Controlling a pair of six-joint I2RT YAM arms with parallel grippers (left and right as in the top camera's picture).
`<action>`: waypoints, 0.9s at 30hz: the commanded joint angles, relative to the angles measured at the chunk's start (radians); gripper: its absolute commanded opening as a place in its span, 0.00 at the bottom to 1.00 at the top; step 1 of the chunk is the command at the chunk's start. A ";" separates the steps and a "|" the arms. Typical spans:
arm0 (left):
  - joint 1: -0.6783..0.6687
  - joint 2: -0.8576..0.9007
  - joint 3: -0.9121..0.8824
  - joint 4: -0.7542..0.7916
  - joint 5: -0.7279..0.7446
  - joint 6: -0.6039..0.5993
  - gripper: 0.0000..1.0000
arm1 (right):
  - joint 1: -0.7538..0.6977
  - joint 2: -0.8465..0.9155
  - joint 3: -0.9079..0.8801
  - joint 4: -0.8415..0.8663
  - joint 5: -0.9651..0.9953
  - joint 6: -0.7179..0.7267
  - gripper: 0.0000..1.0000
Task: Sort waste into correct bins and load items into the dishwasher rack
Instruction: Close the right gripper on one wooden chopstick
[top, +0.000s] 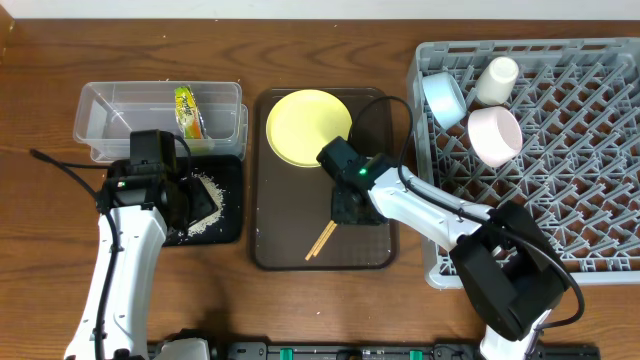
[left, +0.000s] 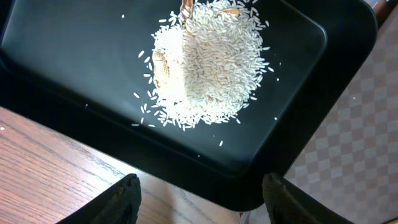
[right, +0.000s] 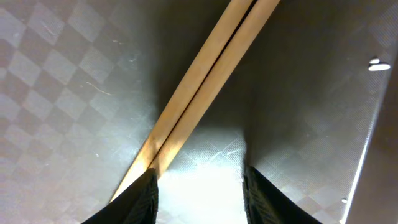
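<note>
The heap of white rice-like crumbs (left: 205, 68) lies in the black tray (left: 81, 56). My left gripper (left: 202, 202) hangs open over that tray's near edge with nothing between its fingers. The green-and-yellow wrapper (top: 188, 110) sits in the clear tub (top: 110, 112). Two chopsticks (right: 205, 81) lie side by side on the brown serving tray (top: 375, 245), beside the yellow plate (top: 308, 127). My right gripper (right: 199, 196) is open low over them, its left finger (right: 134, 199) above the sticks and bare tray in the gap. The grey rack (top: 580, 180) holds the blue bowl (top: 443, 98), white cup (top: 497, 80) and pink bowl (top: 494, 135).
The brown serving tray lies between the black tray (top: 225, 225) and the rack. Bare wooden table (top: 40, 250) runs along the left and front. My right arm reaches in from the front right, across the rack's front left corner.
</note>
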 joint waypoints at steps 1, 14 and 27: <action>0.005 0.002 0.007 -0.004 -0.011 -0.010 0.66 | -0.001 -0.022 0.019 0.003 -0.005 -0.008 0.43; 0.005 0.002 0.007 -0.004 -0.011 -0.010 0.66 | 0.003 -0.002 0.018 0.008 0.035 -0.011 0.45; 0.005 0.002 0.007 -0.004 -0.011 -0.010 0.66 | 0.003 0.059 0.019 0.008 0.017 -0.011 0.46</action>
